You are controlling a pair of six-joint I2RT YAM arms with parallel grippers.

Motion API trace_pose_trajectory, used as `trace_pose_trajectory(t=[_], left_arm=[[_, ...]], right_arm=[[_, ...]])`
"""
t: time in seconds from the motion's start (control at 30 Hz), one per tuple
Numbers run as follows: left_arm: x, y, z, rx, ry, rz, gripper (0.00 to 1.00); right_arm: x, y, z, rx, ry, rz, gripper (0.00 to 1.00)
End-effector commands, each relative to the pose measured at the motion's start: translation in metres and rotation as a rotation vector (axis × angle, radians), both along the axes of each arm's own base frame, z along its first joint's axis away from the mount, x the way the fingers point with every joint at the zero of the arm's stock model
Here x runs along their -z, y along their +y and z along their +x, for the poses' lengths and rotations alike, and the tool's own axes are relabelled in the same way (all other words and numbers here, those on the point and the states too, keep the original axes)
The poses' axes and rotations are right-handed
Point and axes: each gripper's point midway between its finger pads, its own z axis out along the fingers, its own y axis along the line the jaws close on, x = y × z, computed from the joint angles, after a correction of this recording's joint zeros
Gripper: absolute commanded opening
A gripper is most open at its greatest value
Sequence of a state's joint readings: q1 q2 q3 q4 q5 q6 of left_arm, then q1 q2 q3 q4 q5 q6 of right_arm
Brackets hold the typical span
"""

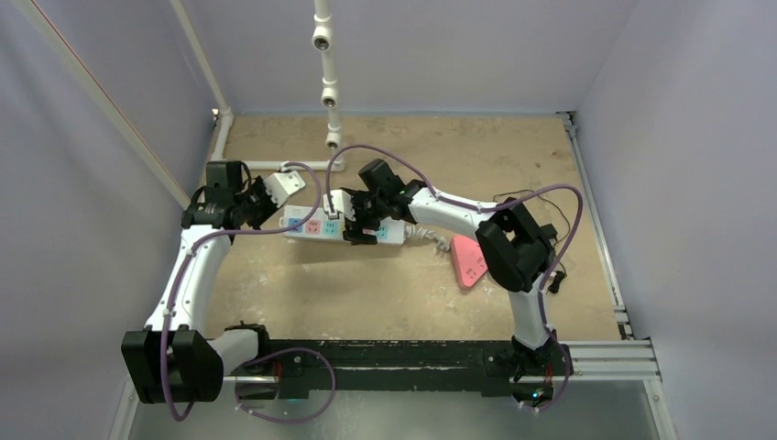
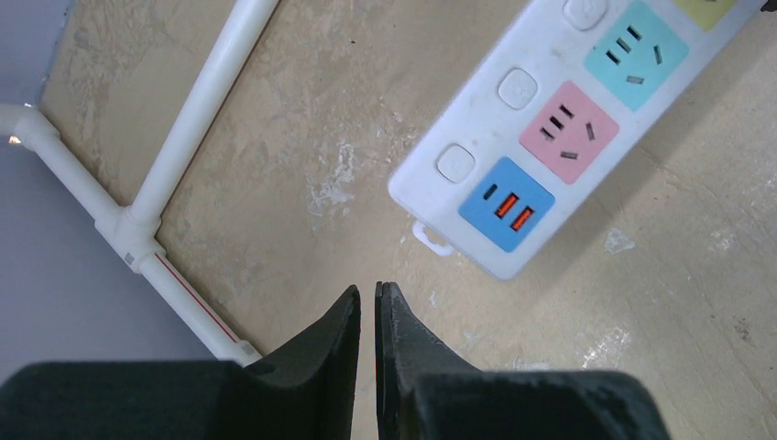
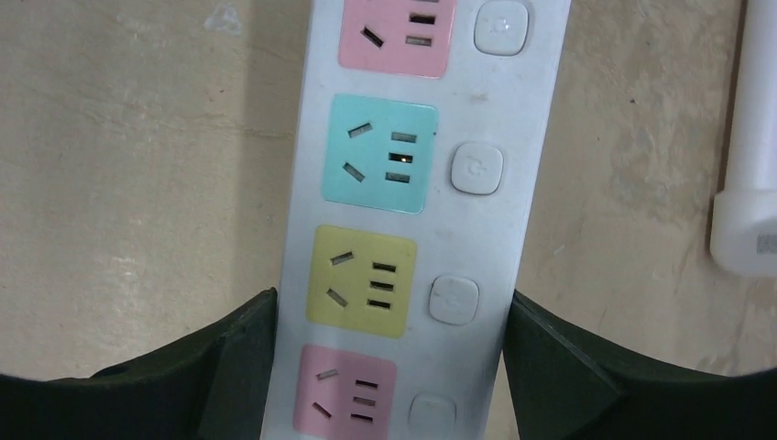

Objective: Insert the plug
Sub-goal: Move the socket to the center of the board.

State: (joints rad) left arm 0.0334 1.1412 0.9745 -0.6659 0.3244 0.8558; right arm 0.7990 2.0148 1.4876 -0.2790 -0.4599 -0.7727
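Frankly, if the right tool [image 3: 389,307], clamped across the power strip [image 3: 476,92], slips, it could skid on the desk [image 3: 137,183] (left tool [image 2: 366,293] pinched together, empty).

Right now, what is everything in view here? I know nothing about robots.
table: one, tan.
power strip: one, white with coloured sockets, mid-table.
white block: one, on the left hand; its camera holder.
wedge: one, pink, right of the strip.
cord: one, white, curly, at the strip's right end.
pipes: several, white, back and far-left table edge.
left hand: one, black, shut, empty, near the strip's blue end.
right hand: one, black, fingers against the strip's two sides.
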Motion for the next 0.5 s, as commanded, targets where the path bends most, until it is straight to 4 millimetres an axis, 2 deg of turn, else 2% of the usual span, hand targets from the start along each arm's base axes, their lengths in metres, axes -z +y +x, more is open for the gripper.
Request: trace_pose_trajectory(t=[0.0, 0.2, 0.3, 0.4, 0.47], left_arm=[[-0.007, 0.005, -0.005, -0.022, -0.017, 0.012, 0.10], [0.004, 0.002, -0.006, -0.009, 0.015, -0.001, 0.11], [0.008, -0.001, -0.005, 0.000, 0.031, -0.013, 0.11], [0.013, -0.005, -0.005, 0.013, 0.049, -0.034, 0.11], [0.014, -0.009, -0.005, 0.019, 0.059, -0.053, 0.12]], right_arm=[[0.002, 0.014, -0.019, -0.243, -0.078, -0.020, 0.60], [0.038, 0.000, -0.040, -0.271, -0.010, -0.115, 0.63], [0.042, -0.006, -0.046, -0.262, -0.003, -0.114, 0.65], [0.037, -0.007, -0.047, -0.233, -0.006, -0.094, 0.70], [0.028, -0.004, -0.048, -0.211, -0.001, -0.059, 0.86]])
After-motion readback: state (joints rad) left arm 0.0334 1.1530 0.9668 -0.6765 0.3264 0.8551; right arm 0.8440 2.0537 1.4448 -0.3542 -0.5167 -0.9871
